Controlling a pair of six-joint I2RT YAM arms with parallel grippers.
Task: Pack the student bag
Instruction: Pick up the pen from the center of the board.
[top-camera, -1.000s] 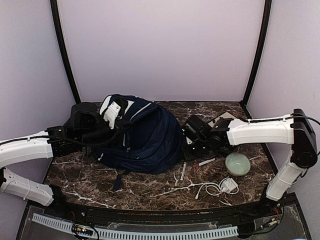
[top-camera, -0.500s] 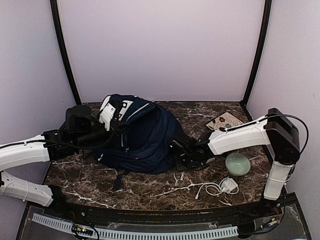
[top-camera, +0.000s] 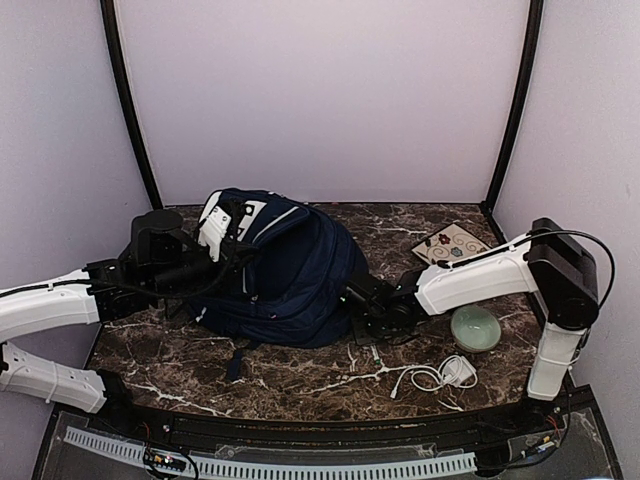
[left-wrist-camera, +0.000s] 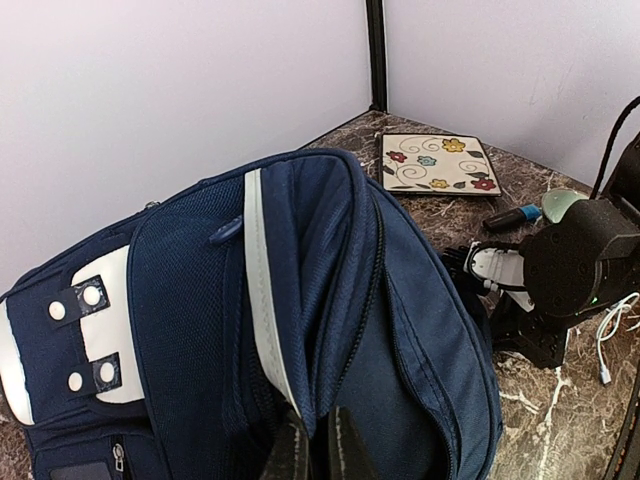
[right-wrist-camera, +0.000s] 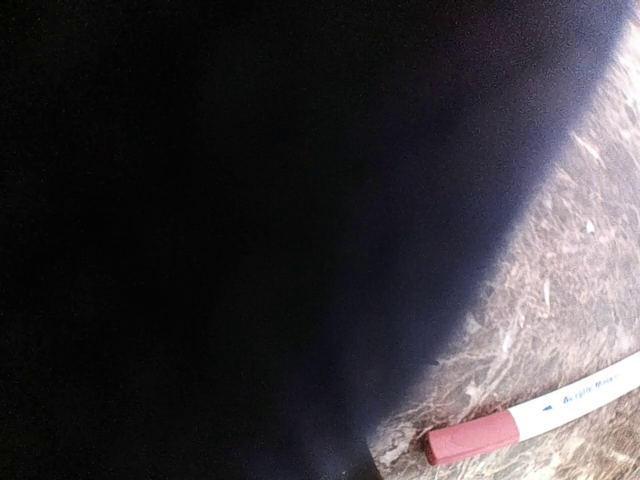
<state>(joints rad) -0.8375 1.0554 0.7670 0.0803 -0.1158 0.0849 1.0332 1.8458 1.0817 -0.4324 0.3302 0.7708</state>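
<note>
The student bag (top-camera: 295, 270) is a large navy backpack with white stripes, lying at the table's centre-left with its top to the left. My left gripper (top-camera: 218, 262) is at the bag's top. In the left wrist view (left-wrist-camera: 318, 452) it is shut on a navy fabric edge of the bag (left-wrist-camera: 300, 260) beside a white stripe. My right gripper (top-camera: 354, 304) is pressed low against the bag's right side. The right wrist view is almost filled with dark bag fabric (right-wrist-camera: 250, 220), and its fingers do not show clearly.
A white marker with a red cap (right-wrist-camera: 470, 438) lies on the marble by the right gripper. Pens (top-camera: 373, 352), a white charger and cable (top-camera: 445, 373), a green bowl (top-camera: 475, 327) and a floral-patterned square (top-camera: 450, 243) lie to the right.
My right arm has moved down from above the markers until its gripper is against the bag's right side. The left gripper has kept its hold with little movement.
</note>
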